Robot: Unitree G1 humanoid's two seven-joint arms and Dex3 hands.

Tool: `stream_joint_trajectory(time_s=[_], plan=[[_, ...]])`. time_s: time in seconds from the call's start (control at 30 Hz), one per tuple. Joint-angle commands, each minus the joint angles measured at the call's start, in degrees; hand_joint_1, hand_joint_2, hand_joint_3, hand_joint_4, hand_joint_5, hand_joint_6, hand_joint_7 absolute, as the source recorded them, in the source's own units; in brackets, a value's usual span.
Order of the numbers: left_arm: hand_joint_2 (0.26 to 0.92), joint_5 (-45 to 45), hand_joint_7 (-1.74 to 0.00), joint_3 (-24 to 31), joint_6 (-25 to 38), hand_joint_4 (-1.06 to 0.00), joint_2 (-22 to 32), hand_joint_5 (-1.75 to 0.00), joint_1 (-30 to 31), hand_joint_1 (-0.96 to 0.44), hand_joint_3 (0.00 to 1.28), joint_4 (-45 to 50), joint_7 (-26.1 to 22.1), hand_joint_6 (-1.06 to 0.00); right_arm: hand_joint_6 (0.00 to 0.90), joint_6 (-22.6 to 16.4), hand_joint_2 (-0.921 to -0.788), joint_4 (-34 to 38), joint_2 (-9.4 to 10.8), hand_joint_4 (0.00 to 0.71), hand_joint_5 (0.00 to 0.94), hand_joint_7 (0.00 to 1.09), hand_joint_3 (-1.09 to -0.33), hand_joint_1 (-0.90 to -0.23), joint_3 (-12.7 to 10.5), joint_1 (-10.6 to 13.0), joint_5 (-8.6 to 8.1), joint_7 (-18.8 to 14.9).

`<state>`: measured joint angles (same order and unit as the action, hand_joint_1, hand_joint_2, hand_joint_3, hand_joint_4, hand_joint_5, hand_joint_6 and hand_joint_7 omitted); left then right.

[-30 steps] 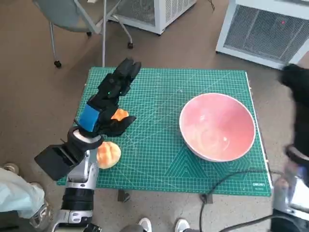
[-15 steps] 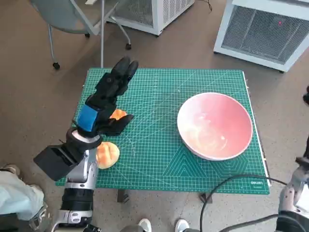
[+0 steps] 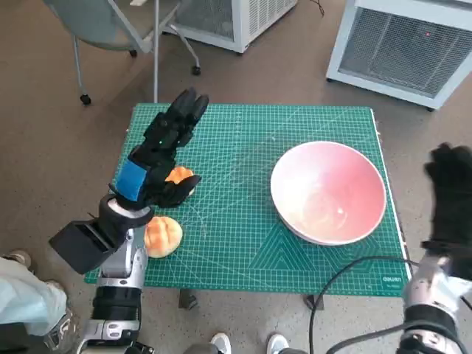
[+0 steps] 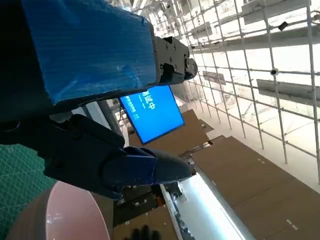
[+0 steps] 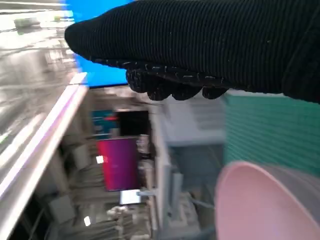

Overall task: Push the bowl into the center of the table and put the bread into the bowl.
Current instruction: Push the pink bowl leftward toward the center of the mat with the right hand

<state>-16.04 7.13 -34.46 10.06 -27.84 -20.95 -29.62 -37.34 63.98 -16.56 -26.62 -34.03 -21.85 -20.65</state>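
A: Bowl position? 
B: The pink bowl (image 3: 329, 192) sits on the green cutting mat (image 3: 243, 221) that covers the counter, toward the mat's right edge, upright, nothing in it. Its rim also shows in both wrist views.

A: Bread? 
B: Two pieces, both far from the bowl, near the mat's left edge. One round bread roll (image 3: 164, 236) lies beside the left forearm, close to the near edge. A second, orange-brown bread piece (image 3: 180, 177) lies partly hidden under the left hand.

A: Left hand state? 
B: The left hand (image 3: 161, 151) hovers over the mat's left part, fingers stretched toward the far edge, thumb spread toward the bowl. It holds nothing. It does not touch the hidden bread.

A: Right hand? 
B: The right hand (image 3: 451, 193), in its black glove, is off the mat, just beyond its right edge, beside the bowl but apart from it. Fingers point up and look spread; nothing in it.

A: Surroundings? 
B: A black cable (image 3: 346, 284) crosses the mat's near right corner. A wheeled chair (image 3: 110, 29) and white grilled units (image 3: 405, 44) stand on the floor beyond the counter.
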Motion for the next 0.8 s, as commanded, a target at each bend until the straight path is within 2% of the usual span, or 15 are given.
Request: stream_joint_trajectory(time_s=[0.03, 0.17, 0.3, 0.53, 0.8], plan=[[0.921, -1.0, -0.12, 0.3, -0.2, -0.20, 0.5, 0.00, -0.3, -0.66, 0.40, 0.3, -0.7, -0.16, 0.041, 1.7, -0.921, 3.8, 2.3, -0.001, -0.001, 0.16, -0.826, -0.506, 1.2, -0.9, 2.06, 2.6], [0.921, -1.4, -0.12, 0.5, 0.0, -0.20, 0.7, 0.00, 0.0, -0.66, 0.40, 0.7, -0.9, -0.16, 0.045, 2.1, -0.921, 5.1, 3.6, -0.001, -0.001, 0.16, -0.846, -0.487, 2.5, -1.9, 3.88, 3.9], [0.921, -1.7, -0.11, 0.7, -0.3, -0.20, 0.8, 0.00, 0.2, -0.66, 0.40, 0.5, -1.0, -0.16, 0.035, 3.2, -0.921, 5.9, 4.7, -0.001, -0.001, 0.16, -0.857, -0.486, 3.2, -3.1, 4.61, 4.2], [0.921, -2.2, -0.11, 1.1, -0.7, -0.20, 0.9, 0.00, 0.9, -0.66, 0.40, 0.9, -1.2, -0.16, 0.025, 5.2, -0.921, 6.8, 6.4, -0.001, -0.001, 0.15, -0.849, -0.502, 3.6, -5.2, 4.84, 3.3], [0.921, -2.3, -0.10, 1.4, -0.9, -0.20, 1.1, 0.00, 1.5, -0.66, 0.39, 1.4, -0.9, -0.16, 0.031, 7.7, -0.921, 8.3, 7.4, -0.001, -0.001, 0.16, -0.844, -0.525, 4.3, -7.9, 5.40, 4.0]])
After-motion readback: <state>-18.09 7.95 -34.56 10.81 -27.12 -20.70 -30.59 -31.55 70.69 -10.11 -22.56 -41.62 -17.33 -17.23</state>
